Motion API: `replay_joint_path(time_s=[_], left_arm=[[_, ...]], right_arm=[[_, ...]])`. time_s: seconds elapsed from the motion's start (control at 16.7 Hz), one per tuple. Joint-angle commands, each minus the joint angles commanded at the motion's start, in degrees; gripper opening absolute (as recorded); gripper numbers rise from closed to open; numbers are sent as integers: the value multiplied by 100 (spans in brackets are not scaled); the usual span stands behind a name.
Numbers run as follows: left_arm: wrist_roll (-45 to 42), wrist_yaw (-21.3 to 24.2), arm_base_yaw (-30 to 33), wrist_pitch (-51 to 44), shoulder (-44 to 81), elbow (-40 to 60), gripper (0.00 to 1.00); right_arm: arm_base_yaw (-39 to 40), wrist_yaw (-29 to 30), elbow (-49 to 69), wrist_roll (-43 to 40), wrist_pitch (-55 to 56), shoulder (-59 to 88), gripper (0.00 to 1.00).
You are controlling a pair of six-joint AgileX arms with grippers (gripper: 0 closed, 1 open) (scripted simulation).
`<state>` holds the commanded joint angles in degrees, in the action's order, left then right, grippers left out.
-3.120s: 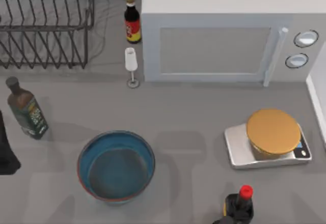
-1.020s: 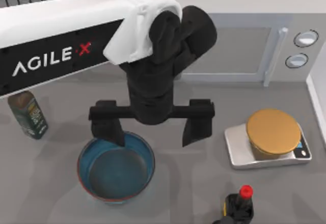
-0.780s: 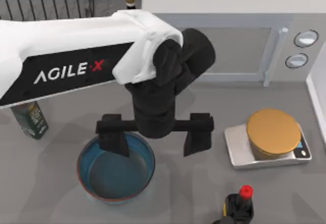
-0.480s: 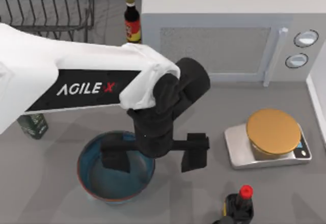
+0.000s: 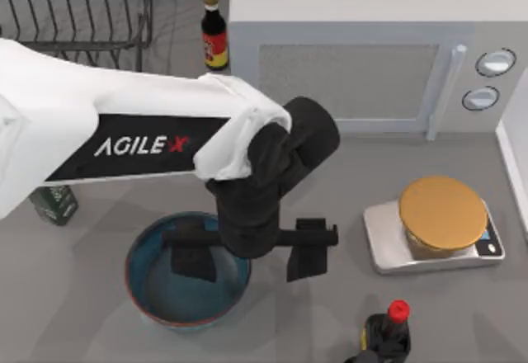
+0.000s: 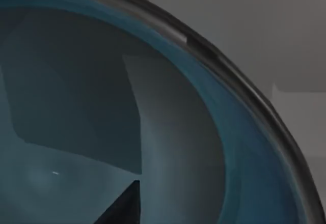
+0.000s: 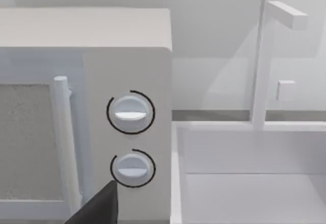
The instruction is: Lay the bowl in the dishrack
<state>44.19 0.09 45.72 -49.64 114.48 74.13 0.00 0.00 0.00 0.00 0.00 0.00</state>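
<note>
From above, the left gripper (image 5: 250, 254) hangs over the bowl (image 5: 187, 269), fingers spread wide: one finger (image 5: 191, 254) inside the bowl, the other outside its right rim, so they straddle the wall without pinching it; the bowl sits on the grey bench (image 5: 330, 181) at front left; the dishrack (image 5: 78, 8) stands at the back left corner, well apart; a scale (image 5: 437, 224) lies to the right, before a microwave (image 5: 367, 49). The left wrist view looks into the bowl's (image 6: 168, 132) dark inside, past its rim. The right wrist view faces the microwave's (image 7: 127, 56) two knobs; whether the right arm's fingers are spread I cannot tell.
</note>
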Motion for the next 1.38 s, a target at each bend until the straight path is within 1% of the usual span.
replay_joint_path(time_s=[0.54,0.6,1.14,1.26,1.38], left_arm=[[0,0,0,0,0,0,2],[0,0,0,0,0,0,0],[-4,0,-2,-11,-14,8,0],[4,-1,22,-212,0,205,0],[23,-3,48,-663,3,646,0]], right_arm=[[0,0,0,0,0,0,100],[0,0,0,0,0,0,100],[0,0,0,0,0,0,100],[0,0,0,0,0,0,100],[0,0,0,0,0,0,100]])
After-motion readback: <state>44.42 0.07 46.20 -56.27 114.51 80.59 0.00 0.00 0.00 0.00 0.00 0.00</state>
